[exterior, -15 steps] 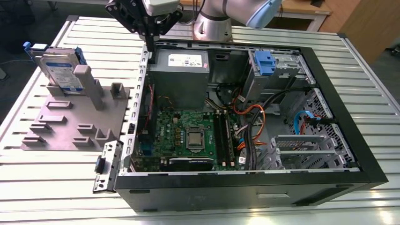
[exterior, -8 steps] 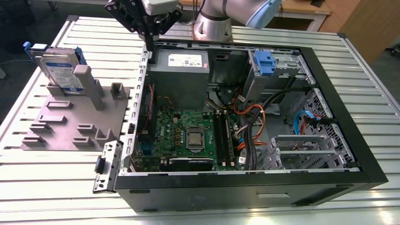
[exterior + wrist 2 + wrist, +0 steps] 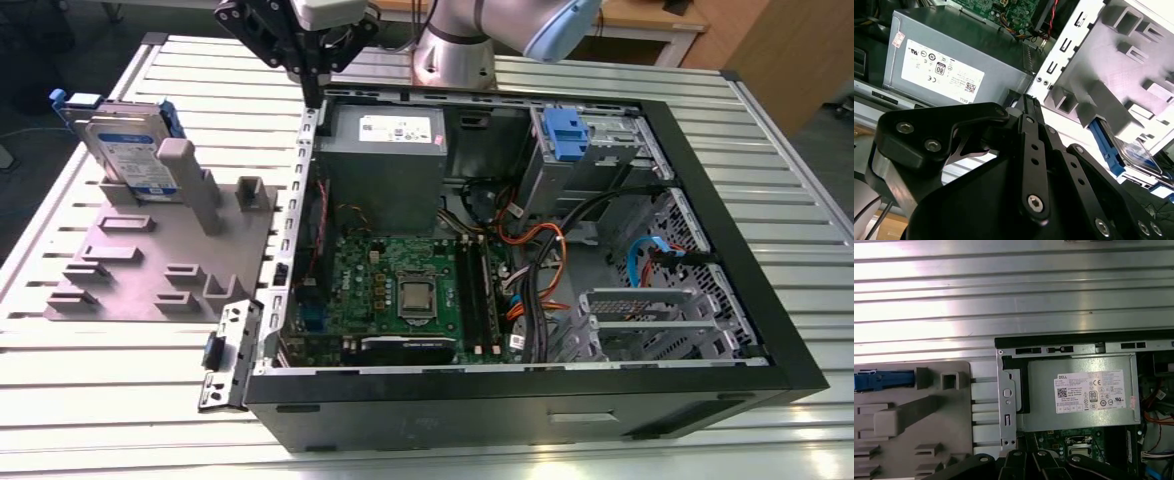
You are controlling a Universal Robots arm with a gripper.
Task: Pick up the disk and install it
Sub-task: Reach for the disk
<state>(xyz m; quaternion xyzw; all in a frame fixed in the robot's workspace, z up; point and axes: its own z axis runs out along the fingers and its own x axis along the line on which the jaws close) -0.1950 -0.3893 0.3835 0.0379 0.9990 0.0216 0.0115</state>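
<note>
Disk (image 3: 127,150) stands upright in grey holder (image 3: 147,270), exterior view's left, far side. Gripper (image 3: 312,92) pinched narrow, empty, above computer case (image 3: 534,400) edge, apart from disk. Best: open wide, come straight down.

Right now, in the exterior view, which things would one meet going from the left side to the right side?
The disk standing upright on the grey fixture plate → the grey power supply → the blue plastic latch → the blue cables.
</note>
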